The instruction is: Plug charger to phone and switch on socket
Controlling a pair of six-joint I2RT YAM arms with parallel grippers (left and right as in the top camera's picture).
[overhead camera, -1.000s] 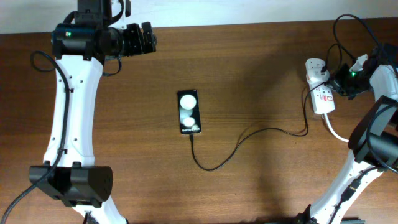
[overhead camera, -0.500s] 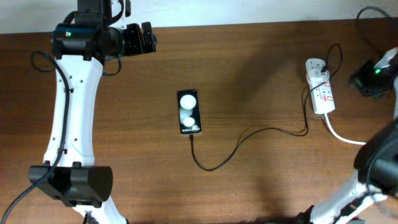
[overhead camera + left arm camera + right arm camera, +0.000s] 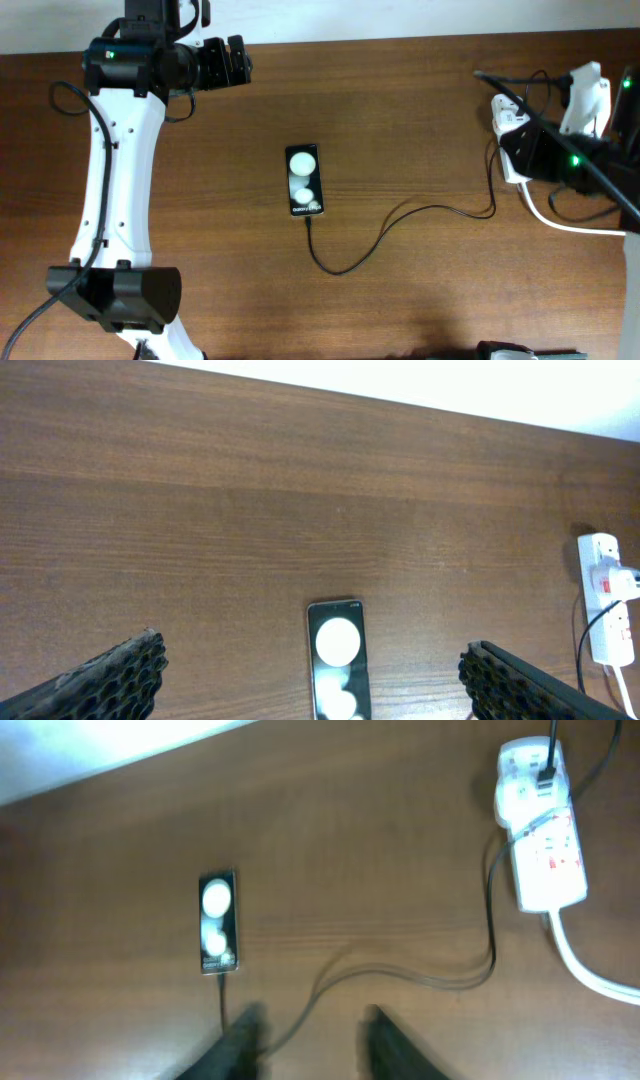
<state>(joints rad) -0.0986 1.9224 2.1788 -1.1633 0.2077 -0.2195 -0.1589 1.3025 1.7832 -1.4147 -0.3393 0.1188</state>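
Note:
The black phone (image 3: 305,182) lies face up at mid table, also in the left wrist view (image 3: 338,660) and the right wrist view (image 3: 218,923). The thin black charger cable (image 3: 400,218) runs from the phone's near end in a loop to the white plug adapter (image 3: 507,108) on the socket (image 3: 543,830). In the overhead view my right arm hides most of the socket. My right gripper (image 3: 315,1045) is open and empty, high above the table. My left gripper (image 3: 232,62) is open and empty at the far left, well away from the phone.
The socket's thick white cord (image 3: 560,222) runs off to the right edge. The table's far edge meets a white wall (image 3: 400,380). The socket also shows at the right edge of the left wrist view (image 3: 603,600).
My right arm swung from beside the socket out to the right edge, then back in, and now hangs over the socket. The left arm, phone and cable have not moved.

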